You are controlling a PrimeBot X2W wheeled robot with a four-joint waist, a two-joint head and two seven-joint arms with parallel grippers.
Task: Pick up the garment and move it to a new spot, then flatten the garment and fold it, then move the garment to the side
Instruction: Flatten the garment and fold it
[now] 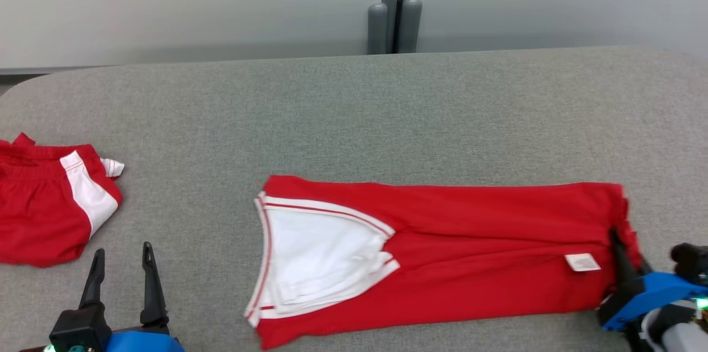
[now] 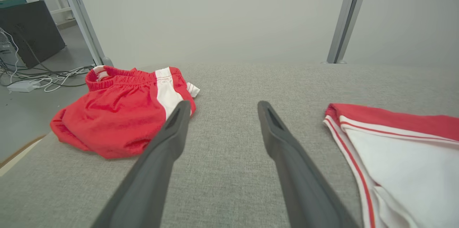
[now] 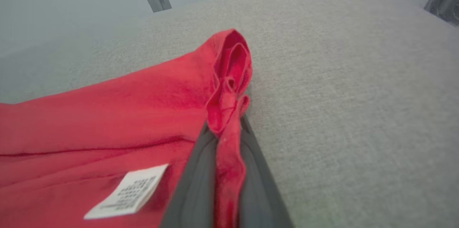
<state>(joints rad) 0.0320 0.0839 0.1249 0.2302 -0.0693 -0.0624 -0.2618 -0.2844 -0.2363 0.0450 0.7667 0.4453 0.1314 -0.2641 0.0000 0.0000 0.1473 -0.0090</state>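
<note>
At the lower right of the head view the right hand [image 1: 615,237] was clamped on the bunched end of the red garment [image 1: 470,241], its two dark fingers [image 3: 195,177] pressed together with a fold of cloth between them. In the right wrist view the pinched fabric rose in a ruffle above the tips. The grip sat on the cloth's edge, just beside the white label [image 1: 582,262], probably so that end could be drawn over in a fold. At the lower left the left hand [image 1: 123,249] hung with fingers apart and empty over the bare grey worktop [image 1: 354,119], between the two pieces of clothing, seemingly ready for the other end. The garment lay flat and long across the lower middle of the frame, narrowed lengthwise by the look of it, its white trimmed opening [image 1: 318,255] toward the left. At the left edge lay crumpled red shorts [image 1: 38,213], well apart. Beyond, along the top, stood a pale wall [image 1: 166,3] and a grey post [image 1: 394,3]
</note>
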